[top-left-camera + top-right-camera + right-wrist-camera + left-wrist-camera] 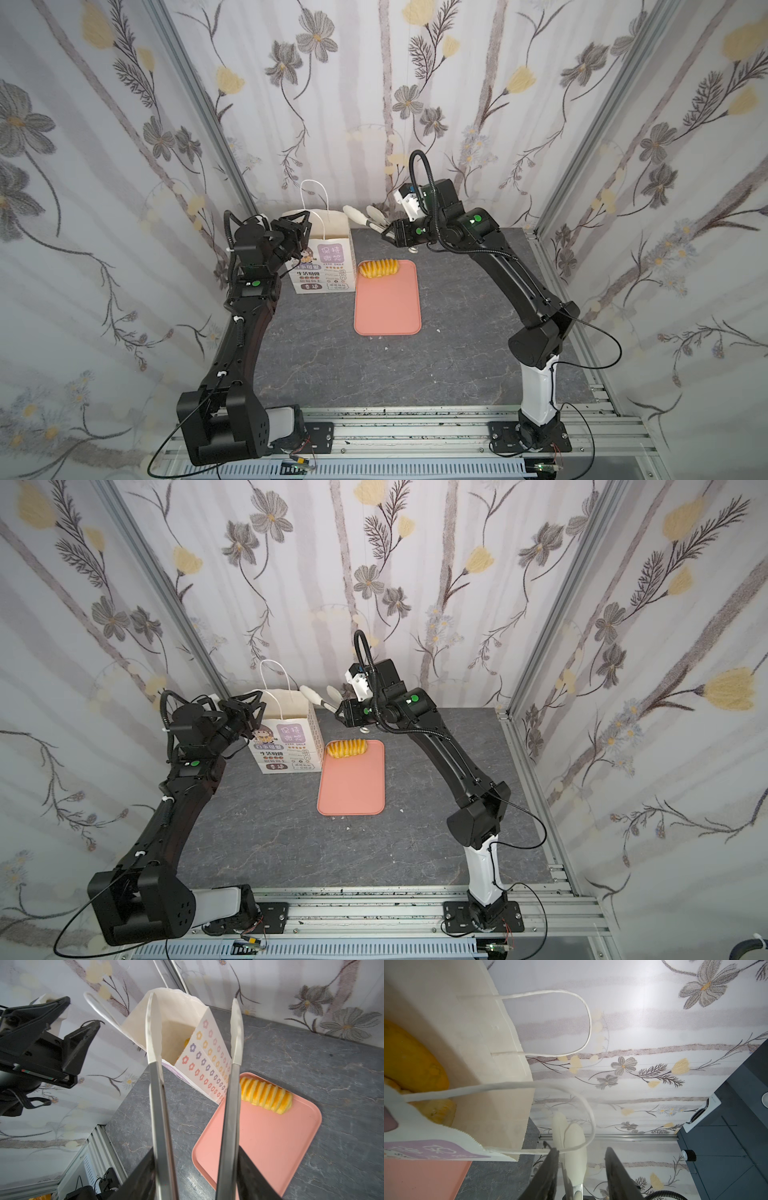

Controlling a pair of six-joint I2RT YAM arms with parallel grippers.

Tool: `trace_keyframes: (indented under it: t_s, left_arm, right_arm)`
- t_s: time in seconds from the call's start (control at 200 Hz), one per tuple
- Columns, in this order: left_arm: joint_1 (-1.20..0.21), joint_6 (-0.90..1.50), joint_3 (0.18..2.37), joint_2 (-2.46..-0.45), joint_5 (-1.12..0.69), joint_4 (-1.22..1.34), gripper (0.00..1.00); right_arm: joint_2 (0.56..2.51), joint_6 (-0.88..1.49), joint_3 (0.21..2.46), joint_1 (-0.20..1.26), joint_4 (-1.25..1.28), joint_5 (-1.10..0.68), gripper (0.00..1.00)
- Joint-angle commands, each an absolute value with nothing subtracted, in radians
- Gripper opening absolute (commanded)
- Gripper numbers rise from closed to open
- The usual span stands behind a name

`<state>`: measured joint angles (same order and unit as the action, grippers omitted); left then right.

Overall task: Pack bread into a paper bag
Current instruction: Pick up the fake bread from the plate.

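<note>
- Bread loaf (379,268), ridged and golden, is lying crosswise at the far end of the pink tray (388,316), alone on it in both top views.
- Bread rolls (411,1059), golden, are sitting inside the paper bag (326,259), partly hidden by its walls. Their number cannot be told.
- Paper bag is standing upright with its mouth open at the far left of the grey tabletop (457,324), just beside the tray's far left corner. Its printed face is turned toward the robot.
- Left gripper (298,222) is hovering at the bag's upper left edge. Its jaws are standing partly apart with nothing clamped between them. The near cord handle (508,1085) is lying across one fingertip.
- Right gripper (387,233) is clasping the metal arms of the tongs (355,215), pressing on them from both sides.
- Tongs are pointing toward the bag's mouth. Their white tips are spread wide, carrying nothing, and hanging just beside the bag's upper right edge.
- Rear cord handle (314,192) is standing up above the bag.
</note>
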<state>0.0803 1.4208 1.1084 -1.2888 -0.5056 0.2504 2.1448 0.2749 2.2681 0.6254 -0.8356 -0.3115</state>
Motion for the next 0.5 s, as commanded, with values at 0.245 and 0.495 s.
trace_keyframes:
  t_s: [0.245, 0.495]
  left_arm:
    - [0.087, 1.422, 1.103, -1.312, -0.521, 0.288, 0.39]
    - [0.089, 1.421, 1.105, -1.318, -0.523, 0.288, 0.39]
  right_arm:
    - [2.05, 0.228, 1.935, 0.528, -0.729, -0.242, 0.56]
    - [2.108, 0.229, 1.858, 0.515, -0.692, -0.235, 0.55]
